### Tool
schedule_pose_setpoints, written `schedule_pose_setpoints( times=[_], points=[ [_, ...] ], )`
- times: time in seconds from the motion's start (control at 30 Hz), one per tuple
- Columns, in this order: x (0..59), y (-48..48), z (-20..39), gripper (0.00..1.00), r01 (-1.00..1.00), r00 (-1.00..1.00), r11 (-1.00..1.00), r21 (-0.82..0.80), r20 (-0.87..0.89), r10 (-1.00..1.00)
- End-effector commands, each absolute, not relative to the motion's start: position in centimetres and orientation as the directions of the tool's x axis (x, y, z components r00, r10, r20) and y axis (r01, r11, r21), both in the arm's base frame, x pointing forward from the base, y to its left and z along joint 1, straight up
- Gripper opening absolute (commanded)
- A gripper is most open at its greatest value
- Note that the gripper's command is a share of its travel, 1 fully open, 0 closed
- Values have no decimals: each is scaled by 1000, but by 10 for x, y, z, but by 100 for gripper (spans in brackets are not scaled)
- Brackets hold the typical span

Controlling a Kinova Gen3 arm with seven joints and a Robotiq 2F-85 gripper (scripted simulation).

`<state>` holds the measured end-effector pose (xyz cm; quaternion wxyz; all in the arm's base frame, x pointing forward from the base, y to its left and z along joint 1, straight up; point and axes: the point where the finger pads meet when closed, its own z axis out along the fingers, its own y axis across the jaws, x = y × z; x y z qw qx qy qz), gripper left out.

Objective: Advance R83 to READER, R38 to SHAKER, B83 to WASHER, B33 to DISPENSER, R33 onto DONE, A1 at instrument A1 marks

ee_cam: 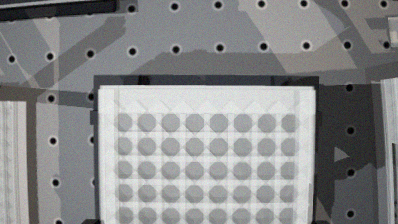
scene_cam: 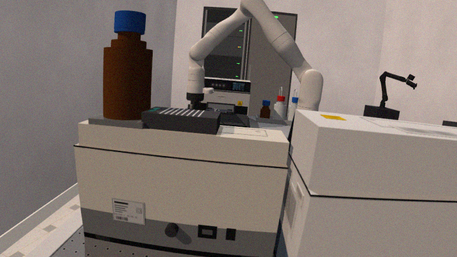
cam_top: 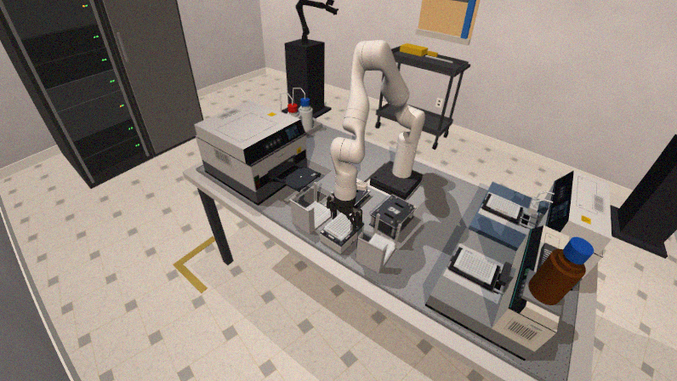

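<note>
My gripper (cam_top: 343,224) (scene_cam: 195,106) (ee_cam: 206,221) is shut on a white well plate (cam_top: 338,228) (ee_cam: 206,145) across its width. The plate is just above the small nest (cam_top: 335,242) (ee_cam: 206,80) between the two deep racks, roughly level. Its label is not readable. Another white plate (cam_top: 477,264) sits on the front right instrument, and one more white plate (cam_top: 504,206) on the blue-decked instrument behind it. The left instrument's black carrier (cam_top: 303,176) shows no plate. White plates show inside the left rack (cam_top: 303,215) and the right rack (cam_top: 372,252). Station names are not legible.
The racks' walls stand close on both sides of the held plate. A dark square device (cam_top: 394,208) stands behind the right rack, and another dark holder is partly hidden behind the gripper. A large brown bottle (cam_top: 559,276) (scene_cam: 127,80) stands on the front right instrument.
</note>
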<state>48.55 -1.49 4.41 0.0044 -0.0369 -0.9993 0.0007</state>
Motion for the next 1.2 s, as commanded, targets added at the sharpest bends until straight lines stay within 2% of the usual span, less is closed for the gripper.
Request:
schedule_pose_setpoints(
  times=[0.0, 1.17],
  points=[
    [487, -15, 46, 94, 75, -997, 997, 0, 5, 75],
    [487, -15, 58, 94, 71, -997, 997, 3, 6, 71]
  ],
)
